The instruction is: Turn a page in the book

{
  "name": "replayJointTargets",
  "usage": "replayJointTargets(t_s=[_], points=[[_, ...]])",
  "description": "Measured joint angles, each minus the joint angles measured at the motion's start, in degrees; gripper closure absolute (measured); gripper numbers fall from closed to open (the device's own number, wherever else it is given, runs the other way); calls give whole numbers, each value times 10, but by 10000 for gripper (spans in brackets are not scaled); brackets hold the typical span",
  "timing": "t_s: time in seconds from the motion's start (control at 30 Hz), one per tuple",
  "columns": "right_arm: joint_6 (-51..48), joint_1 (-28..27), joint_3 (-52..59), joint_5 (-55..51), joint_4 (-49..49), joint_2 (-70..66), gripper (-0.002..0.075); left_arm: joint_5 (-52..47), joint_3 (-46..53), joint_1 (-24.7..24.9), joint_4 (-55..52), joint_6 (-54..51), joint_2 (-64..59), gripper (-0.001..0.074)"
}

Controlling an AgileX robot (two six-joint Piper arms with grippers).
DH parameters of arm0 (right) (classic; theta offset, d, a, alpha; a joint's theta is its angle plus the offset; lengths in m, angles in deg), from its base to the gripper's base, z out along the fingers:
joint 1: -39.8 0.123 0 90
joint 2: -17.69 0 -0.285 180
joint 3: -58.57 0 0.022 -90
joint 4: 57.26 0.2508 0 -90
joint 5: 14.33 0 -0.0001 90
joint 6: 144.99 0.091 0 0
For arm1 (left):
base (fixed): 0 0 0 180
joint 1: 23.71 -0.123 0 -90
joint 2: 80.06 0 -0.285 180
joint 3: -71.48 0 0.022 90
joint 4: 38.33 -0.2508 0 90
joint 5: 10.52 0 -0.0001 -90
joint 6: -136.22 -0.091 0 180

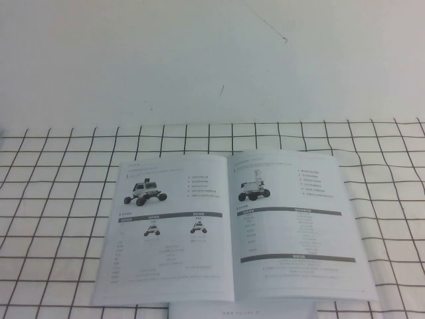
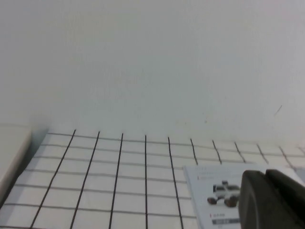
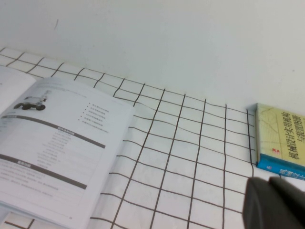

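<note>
The book (image 1: 229,226) lies open and flat on the checked cloth in the middle of the high view. Its left sheet (image 1: 166,226) shows a white wheeled rover above a table. Its right sheet (image 1: 292,219) shows a rover with a mast above a table. I cannot tell which of them is the page. Neither arm shows in the high view. My left gripper (image 2: 265,191) is shut and empty, off the book's (image 2: 209,191) left side. My right gripper (image 3: 269,200) is shut and empty, over the cloth to the right of the book (image 3: 57,138).
A printed white sheet (image 1: 239,311) sticks out under the book's near edge. A blue and yellow book (image 3: 281,138) lies on the cloth far right, near the right gripper. A pale flat object (image 2: 12,148) lies at the cloth's left edge. A white wall stands behind.
</note>
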Motion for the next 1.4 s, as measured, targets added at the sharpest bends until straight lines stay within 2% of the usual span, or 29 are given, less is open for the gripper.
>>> replayJointTargets(t_s=[0.23, 0.4, 0.5, 1.4], points=[[0, 0, 0, 0, 0, 0, 725, -19, 62, 0, 197, -235, 38, 738], [0, 0, 0, 0, 0, 0, 725, -110, 67, 0, 279, -324, 91, 738], [0, 0, 0, 0, 1, 0, 725, -149, 67, 0, 286, -336, 92, 738], [1, 0, 0, 0, 1, 0, 726, -158, 65, 0, 289, -363, 92, 738]])
